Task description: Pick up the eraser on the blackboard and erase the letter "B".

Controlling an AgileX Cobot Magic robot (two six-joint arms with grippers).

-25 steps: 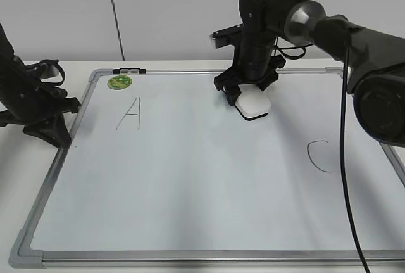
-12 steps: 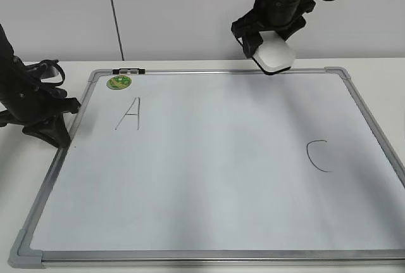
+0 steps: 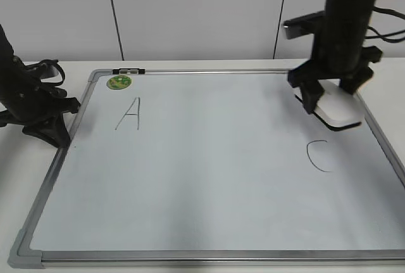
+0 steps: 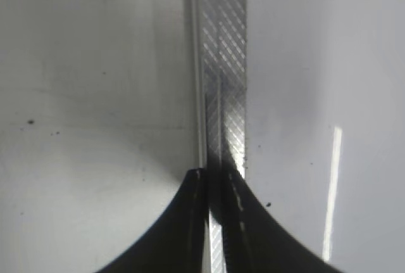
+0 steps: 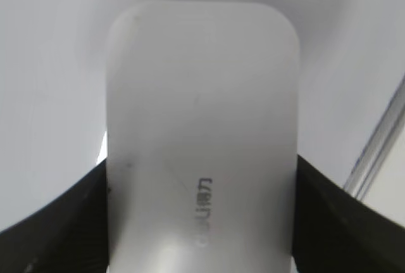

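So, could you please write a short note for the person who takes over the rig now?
Right gripper: shut on the eraser, held near the right edge of the blackboard, above the drawn "C".
Left gripper: looks shut, over the board's left frame.
Done: eraser picked up; no "B" shows between "A" and "C".
Left: nothing visible to erase; put the eraser down.
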